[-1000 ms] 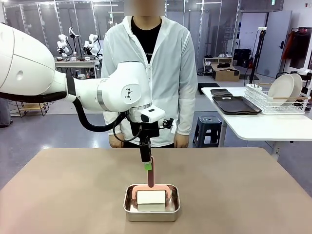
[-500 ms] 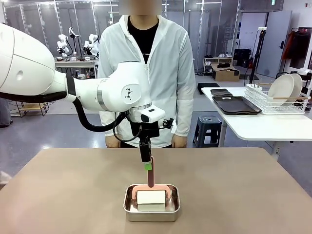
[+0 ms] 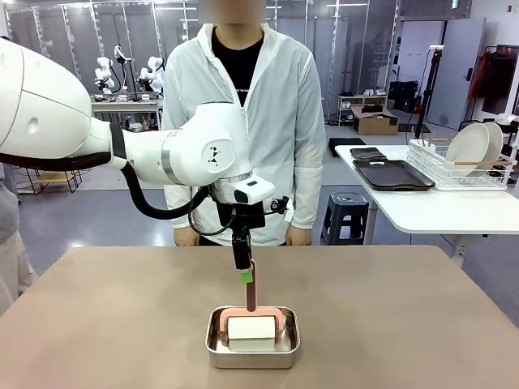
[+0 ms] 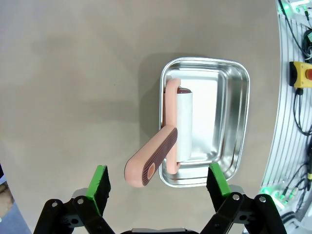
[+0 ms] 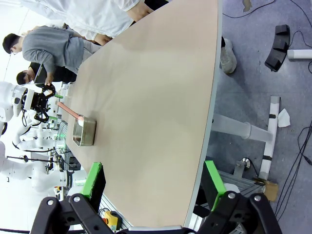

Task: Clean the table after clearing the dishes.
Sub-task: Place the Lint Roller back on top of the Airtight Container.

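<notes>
With the dishes (image 3: 477, 148) racked on a side table, the left end effector (image 4: 158, 183), jaws apart, hangs directly above the roller (image 4: 165, 148), whose handle slants up between them from a pan (image 4: 234, 97) on the tabletop (image 3: 122, 324).

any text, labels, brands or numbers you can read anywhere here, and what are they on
No text can be read in any view.
Small white print on the person's black shirt: too small and blurred to read.
Roller, steel pan, table: no print or labels visible.
Yellow box with a red button beside the table: no legible marking.
Plates in the rack and dark trays on the white side table: no markings visible.
</notes>
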Robot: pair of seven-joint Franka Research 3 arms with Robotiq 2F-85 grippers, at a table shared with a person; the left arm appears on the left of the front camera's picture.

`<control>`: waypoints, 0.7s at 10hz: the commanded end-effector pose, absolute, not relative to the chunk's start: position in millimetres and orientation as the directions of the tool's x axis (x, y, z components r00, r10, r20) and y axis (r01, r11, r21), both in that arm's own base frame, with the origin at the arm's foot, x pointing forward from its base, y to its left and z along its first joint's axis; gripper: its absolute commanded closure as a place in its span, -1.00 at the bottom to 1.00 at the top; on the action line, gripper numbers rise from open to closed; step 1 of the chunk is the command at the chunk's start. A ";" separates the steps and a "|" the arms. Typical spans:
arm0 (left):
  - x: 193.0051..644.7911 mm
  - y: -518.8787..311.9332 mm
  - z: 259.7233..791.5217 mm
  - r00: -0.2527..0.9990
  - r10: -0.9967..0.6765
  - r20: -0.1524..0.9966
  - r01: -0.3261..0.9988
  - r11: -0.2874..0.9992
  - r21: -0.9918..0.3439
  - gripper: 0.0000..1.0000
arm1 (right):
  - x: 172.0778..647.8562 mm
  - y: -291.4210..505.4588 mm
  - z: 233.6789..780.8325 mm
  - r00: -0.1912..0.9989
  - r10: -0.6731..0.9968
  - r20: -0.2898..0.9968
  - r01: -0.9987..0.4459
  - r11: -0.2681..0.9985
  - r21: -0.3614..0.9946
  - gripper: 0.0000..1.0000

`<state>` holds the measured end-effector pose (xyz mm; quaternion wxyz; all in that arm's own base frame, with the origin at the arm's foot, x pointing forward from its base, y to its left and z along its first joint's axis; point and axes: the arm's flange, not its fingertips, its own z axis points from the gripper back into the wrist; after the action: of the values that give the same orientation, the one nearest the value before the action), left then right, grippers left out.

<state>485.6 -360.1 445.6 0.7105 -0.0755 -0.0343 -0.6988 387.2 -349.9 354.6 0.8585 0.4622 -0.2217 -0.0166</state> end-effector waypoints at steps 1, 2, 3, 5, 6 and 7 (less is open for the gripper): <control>483.8 -360.0 447.5 0.024 -0.988 0.150 0.998 0.014 -0.063 -1.00 | 382.6 -345.7 355.8 0.901 -0.228 0.368 -0.176 0.584 0.793 -1.00; 483.8 -360.0 447.5 0.024 -0.988 0.150 0.998 0.014 -0.063 -1.00 | 382.6 -345.7 355.8 0.901 -0.228 0.368 -0.176 0.584 0.793 -1.00; 483.8 -360.0 447.5 0.024 -0.988 0.150 0.998 0.014 -0.063 -1.00 | 382.6 -345.7 355.8 0.901 -0.228 0.368 -0.176 0.584 0.793 -1.00; 483.8 -360.0 447.5 0.024 -0.988 0.150 0.998 0.014 -0.063 -1.00 | 382.6 -345.7 355.8 0.901 -0.228 0.368 -0.176 0.584 0.793 -1.00; 483.8 -360.0 447.5 0.024 -0.988 0.150 0.998 0.014 -0.063 -1.00 | 382.6 -345.7 355.8 0.901 -0.228 0.368 -0.176 0.584 0.793 -1.00; 483.8 -360.0 447.5 0.024 -0.988 0.150 0.998 0.014 -0.063 -1.00 | 382.6 -345.7 355.8 0.901 -0.228 0.368 -0.176 0.584 0.793 -1.00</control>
<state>485.6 -360.1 445.6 0.7105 -0.0755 -0.0343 -0.6988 387.2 -349.9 354.6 0.8585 0.4622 -0.2217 -0.0166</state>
